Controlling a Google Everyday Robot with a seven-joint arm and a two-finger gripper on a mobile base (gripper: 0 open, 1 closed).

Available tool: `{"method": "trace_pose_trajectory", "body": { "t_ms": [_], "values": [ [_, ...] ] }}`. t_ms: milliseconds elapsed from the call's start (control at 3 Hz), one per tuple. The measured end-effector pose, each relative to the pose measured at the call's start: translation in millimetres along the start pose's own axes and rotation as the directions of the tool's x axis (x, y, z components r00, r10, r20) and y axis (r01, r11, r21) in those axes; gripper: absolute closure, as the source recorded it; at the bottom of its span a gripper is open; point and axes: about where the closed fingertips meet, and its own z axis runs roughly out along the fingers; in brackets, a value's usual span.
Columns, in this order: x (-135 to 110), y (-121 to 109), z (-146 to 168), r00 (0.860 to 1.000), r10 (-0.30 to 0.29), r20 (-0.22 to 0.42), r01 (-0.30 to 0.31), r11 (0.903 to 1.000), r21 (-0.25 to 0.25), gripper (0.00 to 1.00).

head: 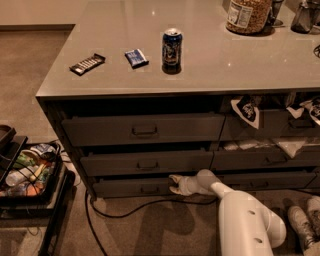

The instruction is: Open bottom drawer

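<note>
The bottom drawer (pixel 130 187) is the lowest, shallow dark grey front of the left stack, with a small pull (pixel 149 189) at its centre. It stands slightly out from the cabinet, like the two taller drawers above it. My gripper (pixel 173 183) reaches in from the lower right on a white arm (pixel 245 220). Its fingertips sit at the drawer front's right part, just right of the pull.
On the counter (pixel 200 60) stand a soda can (pixel 171 48), a blue packet (pixel 136 58), a dark bar (pixel 87 64) and a jar (pixel 248 15). A black cart of bottles (pixel 27 172) is at the left. A cable (pixel 125 205) lies on the floor. Shoes (pixel 302 220) show at the lower right.
</note>
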Motion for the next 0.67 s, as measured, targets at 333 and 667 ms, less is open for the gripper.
{"method": "trace_pose_trajectory", "body": {
  "t_ms": [333,667],
  "values": [
    [0,0,0,1.000,0.000,0.000,0.000,1.0000,0.000,1.00],
    [-1,11,2,0.999,0.038,0.025,-0.036,0.9979,-0.053,1.00]
  ]
}}
